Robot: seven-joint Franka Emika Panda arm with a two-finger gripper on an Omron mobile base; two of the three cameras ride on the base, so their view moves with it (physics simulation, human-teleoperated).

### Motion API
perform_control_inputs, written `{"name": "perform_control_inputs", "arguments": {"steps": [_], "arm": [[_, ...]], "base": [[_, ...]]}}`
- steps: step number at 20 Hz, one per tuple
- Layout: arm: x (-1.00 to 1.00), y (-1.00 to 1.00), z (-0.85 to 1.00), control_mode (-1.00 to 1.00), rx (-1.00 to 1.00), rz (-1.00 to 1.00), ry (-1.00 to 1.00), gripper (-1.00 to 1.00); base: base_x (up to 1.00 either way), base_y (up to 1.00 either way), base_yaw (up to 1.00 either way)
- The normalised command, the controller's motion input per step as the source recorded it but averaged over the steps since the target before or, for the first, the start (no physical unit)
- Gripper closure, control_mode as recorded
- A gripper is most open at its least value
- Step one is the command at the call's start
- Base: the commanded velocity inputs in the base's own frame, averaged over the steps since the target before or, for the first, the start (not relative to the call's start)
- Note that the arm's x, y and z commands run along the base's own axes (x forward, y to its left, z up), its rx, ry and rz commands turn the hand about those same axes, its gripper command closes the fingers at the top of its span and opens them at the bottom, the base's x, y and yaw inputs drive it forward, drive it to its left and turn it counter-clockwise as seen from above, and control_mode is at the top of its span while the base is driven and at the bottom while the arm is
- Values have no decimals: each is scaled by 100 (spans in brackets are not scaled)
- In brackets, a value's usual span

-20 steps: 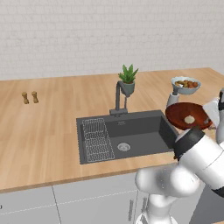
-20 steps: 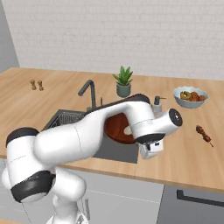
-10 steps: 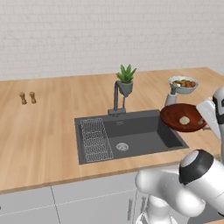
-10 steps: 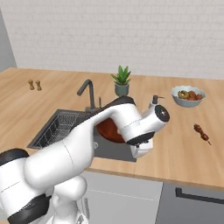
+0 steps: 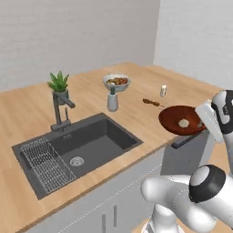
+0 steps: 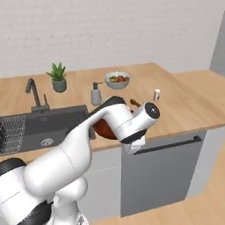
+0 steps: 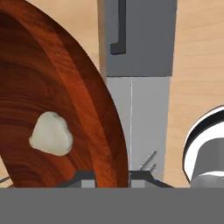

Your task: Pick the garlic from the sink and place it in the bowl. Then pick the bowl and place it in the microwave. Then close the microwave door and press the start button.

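Room: simulated kitchen, pale brick wall, long wooden worktop running to a corner at the upper right of the left base view.
Bowl: I carry the red-brown bowl off the worktop edge, right of centre in the left base view, above a grey appliance front with a dark handle.
Garlic: the garlic lies loose on the bowl's floor; in the hand view it sits at centre left.
End effector: the end effector is pinched narrow on the bowl's rim at the bottom of the hand view, one tip either side of the wall.
Step in hand: I judge this as the carry toward the microwave, which I cannot see yet.
How to do it well: keep the bowl level and turn slowly; a rim grip gives little hold against tipping, and the garlic could roll out.
Sink: the sink lies at lower left, with its rack and drain.
Around: potted plant, fruit bowl, soap bottle, skewer and small shaker stand on the worktop, all apart from the bowl.
In the way: my own arm hides most of the bowl in the right base view.
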Motion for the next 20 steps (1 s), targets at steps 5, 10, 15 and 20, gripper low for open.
{"name": "perform_control_inputs", "arguments": {"steps": [5,10,15,20], "arm": [[0,0,0,100,0,0,0,100],[0,0,0,100,0,0,0,100],[0,0,0,100,0,0,0,100],[0,0,0,100,0,0,0,100]], "base": [[-15,0,-85],[-1,0,-85],[0,0,-82],[53,27,-67]]}}
